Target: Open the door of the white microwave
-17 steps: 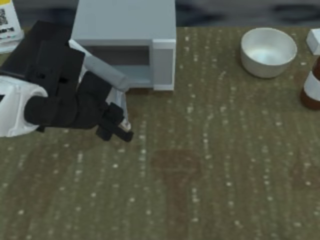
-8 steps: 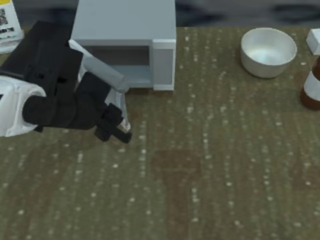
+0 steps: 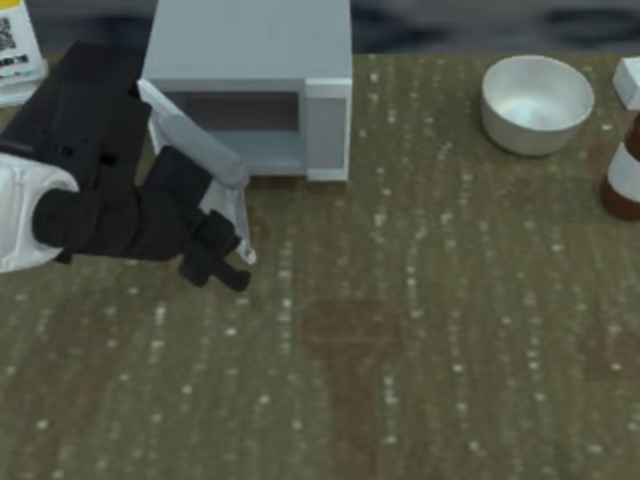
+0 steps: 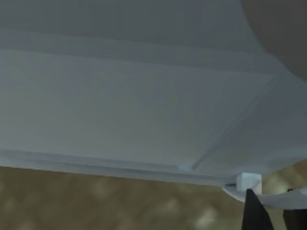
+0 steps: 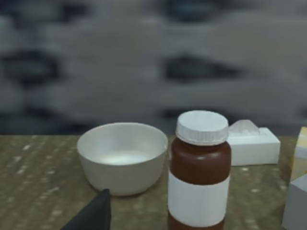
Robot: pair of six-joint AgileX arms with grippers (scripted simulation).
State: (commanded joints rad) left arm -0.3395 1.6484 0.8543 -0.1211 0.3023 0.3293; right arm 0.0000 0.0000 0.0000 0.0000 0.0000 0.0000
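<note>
The white microwave (image 3: 250, 45) stands at the back left of the table. Its door (image 3: 195, 140) is swung partway out toward the left front, and the cavity behind it shows. My left gripper (image 3: 222, 262) is at the door's free edge, shut on the small white handle (image 4: 249, 181). In the left wrist view the door (image 4: 144, 96) fills most of the picture, with dark fingertips (image 4: 253, 213) either side of the handle. My right arm is out of the top view; only a dark tip of the right gripper (image 5: 91, 215) shows, near a bowl and a bottle.
A white bowl (image 3: 537, 103) sits at the back right, with a brown white-labelled bottle (image 3: 622, 175) and a white box (image 3: 628, 80) at the right edge. A printed card (image 3: 15, 45) stands at the back left corner. The brown tabletop in front is open.
The left gripper has drawn a little to the left with the handle, and the door has swung slightly wider. The right side has not moved.
</note>
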